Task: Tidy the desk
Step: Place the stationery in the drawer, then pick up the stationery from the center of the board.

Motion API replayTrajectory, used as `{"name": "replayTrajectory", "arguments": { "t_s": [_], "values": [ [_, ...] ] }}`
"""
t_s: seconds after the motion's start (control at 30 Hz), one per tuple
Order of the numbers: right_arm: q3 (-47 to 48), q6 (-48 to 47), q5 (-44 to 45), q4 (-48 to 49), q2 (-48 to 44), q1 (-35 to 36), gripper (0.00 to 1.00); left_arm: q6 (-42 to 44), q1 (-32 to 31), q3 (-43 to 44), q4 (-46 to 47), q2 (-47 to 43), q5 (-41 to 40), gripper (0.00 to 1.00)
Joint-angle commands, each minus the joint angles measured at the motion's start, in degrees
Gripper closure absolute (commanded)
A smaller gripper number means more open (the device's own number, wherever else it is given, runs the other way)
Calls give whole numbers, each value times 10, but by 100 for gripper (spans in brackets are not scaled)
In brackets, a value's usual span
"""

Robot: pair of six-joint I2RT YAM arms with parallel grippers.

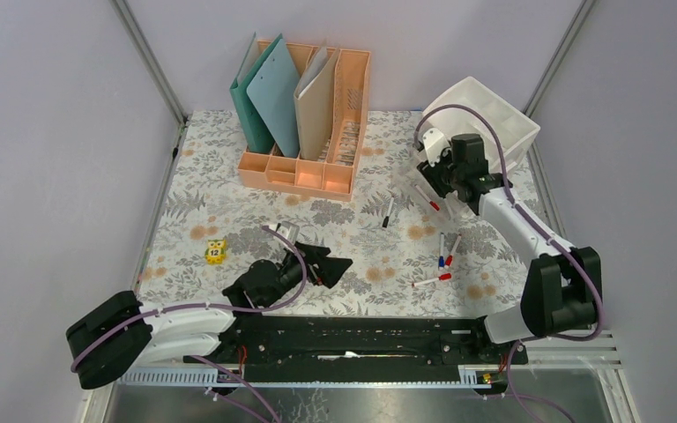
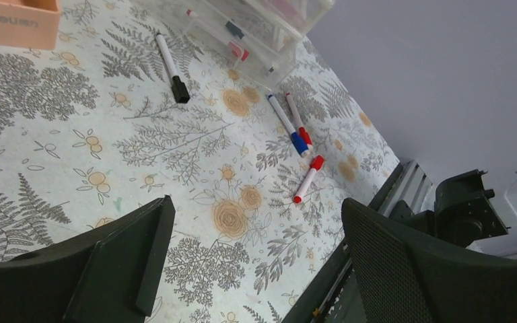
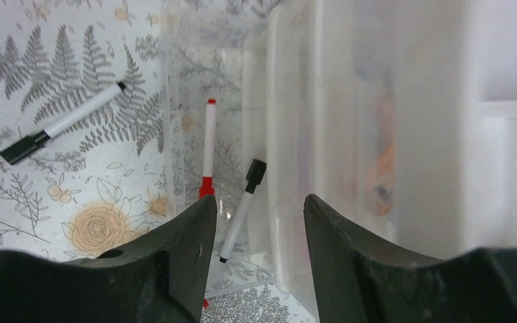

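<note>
From above, the counter (image 1: 229, 203) lies with its long axis running left to right across the front of both arms, its fern-and-flower cloth facing up. The left pincer (image 1: 331, 263) hangs low over the near half, spread wide and empty. A yellow owl figure (image 1: 216, 252) sits off to its left. The right pincer (image 1: 430, 179) is at the far right of the counter, just in front of the white drawer unit (image 1: 485, 110). The peach file rack (image 1: 304, 167) is well to its left.

In the left wrist view, only counter cloth shows between the widely spread fingers (image 2: 128, 262). Ahead of the tips lie a red-capped marker (image 2: 307, 179), then a blue-capped marker (image 2: 288, 125), with a black-capped marker (image 2: 173, 67) farther ahead to the left.

In the right wrist view, the right pincer is parted narrowly and holds nothing. Beyond its tips a clear drawer (image 3: 175, 101) holds a red marker (image 3: 209, 148) and a black-tipped marker (image 3: 242, 208), both lengthwise.
</note>
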Motion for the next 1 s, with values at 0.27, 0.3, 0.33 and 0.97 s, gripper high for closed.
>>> {"name": "replayTrajectory", "arguments": {
  "t_s": [0.27, 0.3, 0.33, 0.97],
  "values": [
    [-11, 14, -17, -4, -201, 4, 42, 29, 2, 101, -32, 75, 53, 1],
    [-32, 14, -17, -4, -219, 2, 42, 33, 2, 117, -48, 85, 54, 1],
    [-52, 14, -17, -76, -237, 0, 42, 38, 2, 135, -66, 97, 53, 1],
    [-103, 91, -294, -119, -299, -45, 27, 109, -5, 524, -390, 421, -68, 1]
  ]
}}
